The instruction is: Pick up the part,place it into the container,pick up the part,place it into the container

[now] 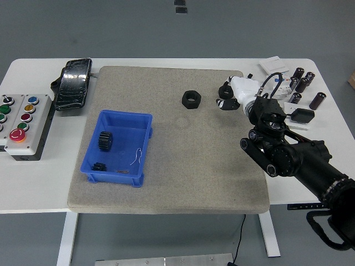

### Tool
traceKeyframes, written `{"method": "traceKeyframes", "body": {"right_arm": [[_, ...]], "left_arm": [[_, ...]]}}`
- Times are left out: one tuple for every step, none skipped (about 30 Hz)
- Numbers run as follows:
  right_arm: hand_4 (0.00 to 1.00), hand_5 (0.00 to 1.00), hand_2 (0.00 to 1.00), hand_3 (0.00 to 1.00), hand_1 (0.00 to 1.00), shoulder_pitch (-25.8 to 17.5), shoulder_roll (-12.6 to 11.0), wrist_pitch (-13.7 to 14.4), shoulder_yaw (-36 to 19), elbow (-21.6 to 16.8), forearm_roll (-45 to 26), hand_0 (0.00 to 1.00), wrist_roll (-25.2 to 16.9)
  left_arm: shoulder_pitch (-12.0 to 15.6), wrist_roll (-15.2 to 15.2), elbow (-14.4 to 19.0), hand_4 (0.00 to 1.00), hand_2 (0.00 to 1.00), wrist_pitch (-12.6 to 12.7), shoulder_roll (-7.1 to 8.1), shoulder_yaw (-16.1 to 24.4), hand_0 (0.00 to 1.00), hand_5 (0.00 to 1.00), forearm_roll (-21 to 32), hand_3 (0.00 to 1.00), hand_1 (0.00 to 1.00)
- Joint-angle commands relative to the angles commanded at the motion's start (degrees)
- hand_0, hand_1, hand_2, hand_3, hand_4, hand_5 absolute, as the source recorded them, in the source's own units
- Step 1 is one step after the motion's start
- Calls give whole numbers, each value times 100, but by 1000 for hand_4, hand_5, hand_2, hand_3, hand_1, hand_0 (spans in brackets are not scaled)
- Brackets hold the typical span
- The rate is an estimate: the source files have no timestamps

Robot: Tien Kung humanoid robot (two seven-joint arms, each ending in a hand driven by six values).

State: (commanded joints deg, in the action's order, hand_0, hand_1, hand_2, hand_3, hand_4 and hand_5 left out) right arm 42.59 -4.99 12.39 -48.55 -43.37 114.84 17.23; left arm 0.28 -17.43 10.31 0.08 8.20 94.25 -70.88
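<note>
**Right hand closes in on a nut at the mat's far corner**

My fingers, white with dark tips, sit right at the black nut near the far right corner of the grey mat; from this high angle I cannot tell whether they are spread around it or already pinching it, because the hand covers part of the nut.

Left to right across the white table: a button box sits at the left edge, with a black pedal-like device beyond it, both off the mat and clear of my working area. On the mat's left half stands the blue container, holding 2 dark gear-like parts, a larger one at its far side and a smaller one in its near left corner. I judge those already delivered, and the bin is placed low and open so a drop from above is easy.

Mid-mat, toward the far edge, lies a second black hex nut, untouched and apart from everything. My right hand reaches in from the right on the black arm, angled across the mat's edge to reach the nearer nut first. Beyond it, off the mat, stand several dark cylinders.
</note>
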Motion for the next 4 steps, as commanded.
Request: {"method": "traceKeyframes", "body": {"right_arm": [[732, 386, 768, 734, 725, -102, -24, 98, -114, -127, -124, 633, -88], [732, 386, 768, 734, 725, -221, -45, 206, -242, -264, -265, 633, -201], [732, 386, 768, 734, 725, -327, -54, 304, -358, -398, -423, 633, -310], [732, 386, 768, 734, 725, -436, -59, 391, -476, -536, -600, 633, -427]], "left_arm": [[4, 1, 0, 589, 604, 0, -2, 4, 628, 338, -3, 636, 632], [8, 1, 0, 589, 604, -2, -4, 6, 628, 338, -7, 636, 632], [13, 3, 0, 589, 604, -1, -7, 6, 628, 338, -4, 636, 632], [17, 4, 0, 589, 604, -1, -11, 7, 628, 338, -4, 636, 632]]}}
